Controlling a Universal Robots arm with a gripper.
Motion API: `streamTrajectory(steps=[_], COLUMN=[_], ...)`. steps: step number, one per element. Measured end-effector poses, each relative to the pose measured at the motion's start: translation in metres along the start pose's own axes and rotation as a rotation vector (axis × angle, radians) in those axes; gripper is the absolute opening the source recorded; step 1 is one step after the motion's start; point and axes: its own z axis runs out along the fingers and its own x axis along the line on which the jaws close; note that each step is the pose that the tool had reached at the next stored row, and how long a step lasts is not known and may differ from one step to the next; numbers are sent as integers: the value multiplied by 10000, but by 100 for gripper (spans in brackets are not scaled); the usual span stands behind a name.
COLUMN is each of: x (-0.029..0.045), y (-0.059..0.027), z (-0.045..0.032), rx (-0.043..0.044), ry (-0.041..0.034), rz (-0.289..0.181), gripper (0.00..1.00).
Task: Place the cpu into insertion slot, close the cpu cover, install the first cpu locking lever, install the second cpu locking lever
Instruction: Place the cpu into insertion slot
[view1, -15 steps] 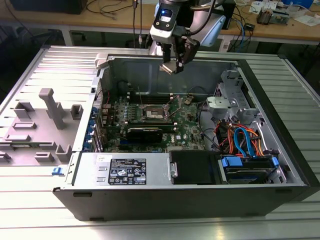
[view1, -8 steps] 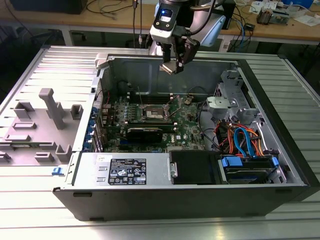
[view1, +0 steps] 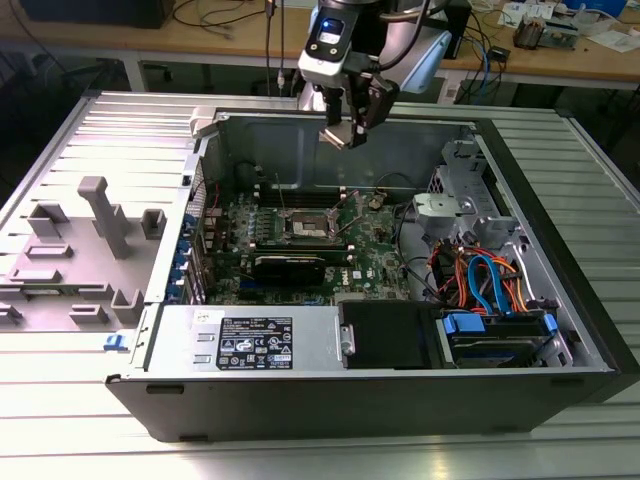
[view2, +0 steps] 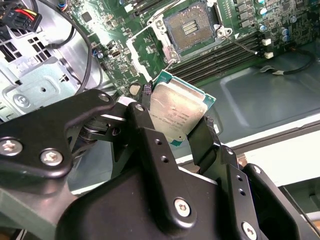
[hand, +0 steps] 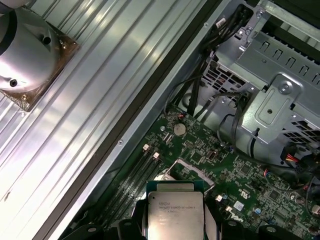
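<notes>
My gripper (view1: 348, 130) hangs high over the open computer case, above its far wall, shut on the cpu (view2: 177, 110). The cpu is a small square chip with a silvery-tan top and green edges, pinched at two opposite edges between the black fingers (view2: 207, 135); it shows in both wrist views, the first wrist view showing its cpu top face (hand: 174, 212). Below on the green motherboard (view1: 375, 250) the insertion slot (view2: 192, 27) lies bare. The cpu cover (view2: 147, 50) is swung open beside it. A thin wire locking lever (view2: 242, 44) lies off to the socket's other side.
A long black card (view1: 288, 265) sits in front of the socket. A metal drive cage (view1: 455, 205) and coloured cables (view1: 480, 275) fill the case toward the exterior view's right. A grey fixture (view1: 100, 215) stands outside the case on the exterior view's left.
</notes>
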Motion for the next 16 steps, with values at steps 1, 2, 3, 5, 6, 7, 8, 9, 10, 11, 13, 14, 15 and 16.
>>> streamTrajectory(steps=[1,2,3,5,6,7,8,9,10,11,13,14,15,16], x=[3,6,13,16,16,15,15,14,13,11,8,6,6,2], y=[-4,-9,-20,-24,-24,-25,-25,-25,-27,-28,-31,-31,-31,-35], z=[2,2,5,5,5,8,8,9,10,11,11,11,11,22], rx=[2,2,0,0,-1,-1,0,-1,-3,-4,-1,-1,0,0], ry=[-4,-5,-4,-4,-4,-5,-5,-5,-3,-3,-5,-5,-5,-5], rz=[12,15,18,20,22,33,35,36,36,36,36,36,36,36], gripper=[54,54,54,54,54,54,54,54,54,54,54,54,54,54])
